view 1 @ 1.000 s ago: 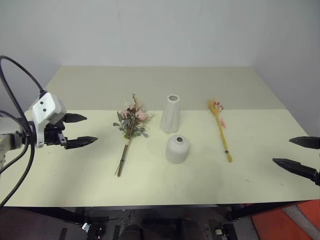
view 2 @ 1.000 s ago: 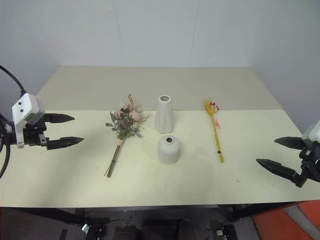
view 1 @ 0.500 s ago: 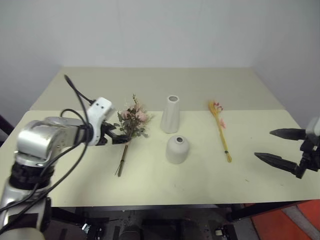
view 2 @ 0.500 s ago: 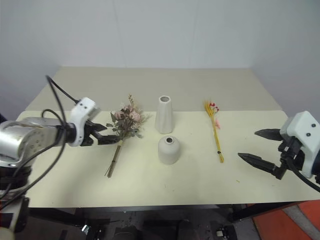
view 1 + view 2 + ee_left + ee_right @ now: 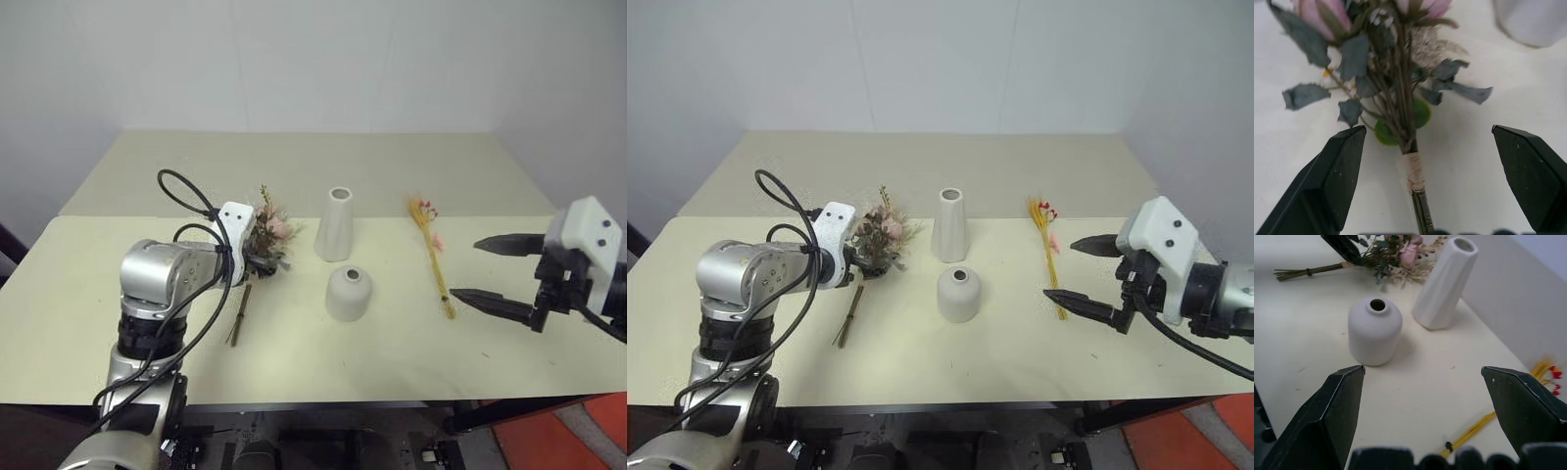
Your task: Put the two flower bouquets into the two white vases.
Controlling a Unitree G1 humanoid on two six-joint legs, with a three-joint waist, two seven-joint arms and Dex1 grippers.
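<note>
Straddling the rose bouquet at its wrapped binding, the left gripper is hovering with its jaws spread as wide as they go and gripping nothing; one black finger is showing on each side of the stem, just below the grey-green leaves. The bunch is lying flat toward the left half of the tabletop, blossoms pointing at the far edge, stems trailing toward the near edge. To do this pickup well, I judge that the jaws should be closing on the pale twine wrap or just under it, where the stems are bundled tight, rather than on the loose leaves, which would be crushing or slipping.

The right gripper is hanging just as wide open and empty, over the right half of the tabletop, just beside the lower end of the dried-grass bouquet, which is lying lengthwise with its red tips toward the far edge. Its stems are thin, so a grip near the small dark tie looks safest.

Between the two bunches, the tall vase is standing near the middle of the tabletop, and the squat vase is sitting just in front of it, closer to the near edge; both are upright with mouths open. Their necks are looking narrow, so each bunch will probably be needing to go stem-end down and nearly vertical before lowering.
</note>
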